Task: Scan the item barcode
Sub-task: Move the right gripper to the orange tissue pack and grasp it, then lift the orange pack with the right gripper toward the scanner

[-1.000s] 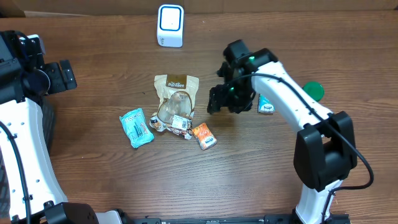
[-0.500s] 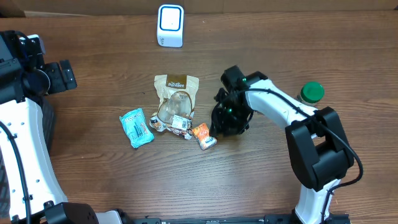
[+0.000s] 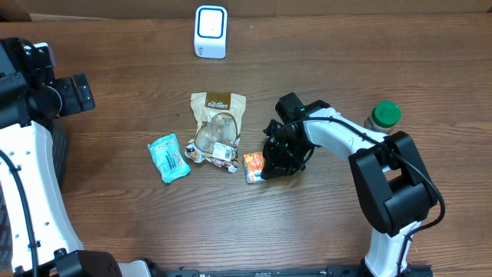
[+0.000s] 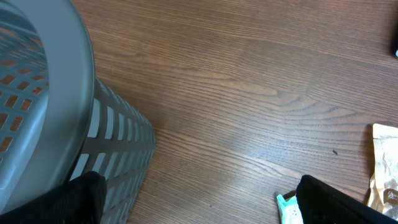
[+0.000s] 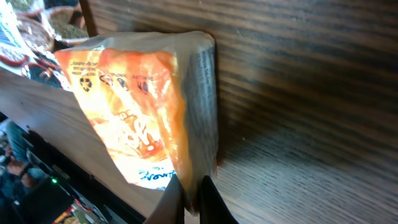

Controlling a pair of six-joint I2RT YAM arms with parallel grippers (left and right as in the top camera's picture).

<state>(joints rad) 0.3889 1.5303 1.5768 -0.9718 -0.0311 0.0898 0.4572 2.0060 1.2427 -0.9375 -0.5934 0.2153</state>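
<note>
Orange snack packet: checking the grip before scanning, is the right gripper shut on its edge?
Yes, the right gripper pinches the crimped edge of the orange snack packet between its closed fingertips.

I see scanner [image 3: 210, 31] at counter [image 3: 115, 223] far edge | pouch [image 3: 218, 115] mid-counter | flat packet [image 3: 168, 158] left of it | sachet [image 3: 253, 166] right-front of pouch | jar [image 3: 383, 116] far right

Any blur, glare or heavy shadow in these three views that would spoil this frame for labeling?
Overhead: evenly lit and sharp, with soft shadows only. Left wrist: the wood grain is crisp, while the basket rim close to the lens looks slightly soft. Right wrist: the orange packet is so close that its print is blurred; it is bright, but there is no strong glare.
</note>
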